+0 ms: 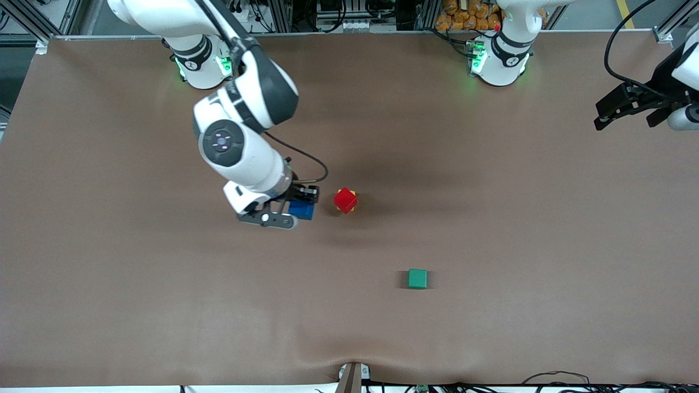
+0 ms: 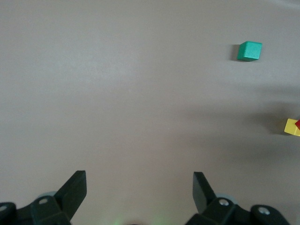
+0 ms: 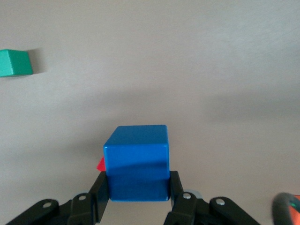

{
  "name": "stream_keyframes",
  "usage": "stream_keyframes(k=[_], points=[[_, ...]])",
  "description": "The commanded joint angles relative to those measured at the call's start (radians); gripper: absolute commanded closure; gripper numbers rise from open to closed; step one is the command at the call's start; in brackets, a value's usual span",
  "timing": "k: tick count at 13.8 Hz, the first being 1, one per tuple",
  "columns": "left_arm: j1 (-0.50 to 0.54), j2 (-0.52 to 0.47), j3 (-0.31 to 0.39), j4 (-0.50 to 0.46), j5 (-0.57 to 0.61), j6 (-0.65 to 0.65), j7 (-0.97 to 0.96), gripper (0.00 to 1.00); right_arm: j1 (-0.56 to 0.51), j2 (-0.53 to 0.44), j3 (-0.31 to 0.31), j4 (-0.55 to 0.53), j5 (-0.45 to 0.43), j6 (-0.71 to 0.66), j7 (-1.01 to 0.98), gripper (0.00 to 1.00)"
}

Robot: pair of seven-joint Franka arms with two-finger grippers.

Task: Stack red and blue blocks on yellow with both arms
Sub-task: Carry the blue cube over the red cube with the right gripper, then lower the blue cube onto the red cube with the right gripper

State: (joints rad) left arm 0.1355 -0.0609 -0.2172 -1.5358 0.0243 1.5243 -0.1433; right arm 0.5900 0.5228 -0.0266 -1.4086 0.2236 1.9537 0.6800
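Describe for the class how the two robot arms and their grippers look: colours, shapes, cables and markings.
Both arms are white, rounded jointed tubes with black joint bands and green-lit round bases. The right arm has a dark grey elbow cover, a round dark cap with small pale marks, and a thin black cable looping at its wrist. The right gripper and left gripper are black, with angular fingers and silver screws; a black cable runs to the left one.

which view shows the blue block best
The right wrist view: the blue block fills it, clamped in the right gripper. The front view shows only a blue sliver under that gripper; the left wrist view shows none of it.
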Motion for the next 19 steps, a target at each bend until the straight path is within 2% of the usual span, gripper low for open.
stream_keyframes(k=[1, 10, 17, 18, 19], points=[[0.009, -0.017, -0.004, -0.018, 0.016, 0.019, 0.014, 0.00, 0.054, 0.051, -0.016, 0.039, 0.002, 0.022, 0.053, 1.00], [0.004, -0.011, -0.010, -0.004, 0.023, 0.008, 0.011, 0.00, 0.155, 0.121, -0.018, 0.037, -0.052, 0.076, 0.059, 1.00], [-0.022, -0.022, 0.004, -0.024, 0.022, 0.016, 0.016, 0.00, 0.175, 0.137, -0.018, 0.028, -0.075, 0.076, 0.093, 1.00], [-0.045, -0.030, 0.028, -0.032, 0.022, 0.013, 0.014, 0.00, 0.175, 0.143, -0.018, 0.028, -0.076, 0.076, 0.095, 1.00], [-0.109, -0.033, 0.092, -0.038, 0.023, 0.011, 0.014, 0.00, 0.175, 0.144, -0.018, 0.028, -0.087, 0.077, 0.095, 0.99]])
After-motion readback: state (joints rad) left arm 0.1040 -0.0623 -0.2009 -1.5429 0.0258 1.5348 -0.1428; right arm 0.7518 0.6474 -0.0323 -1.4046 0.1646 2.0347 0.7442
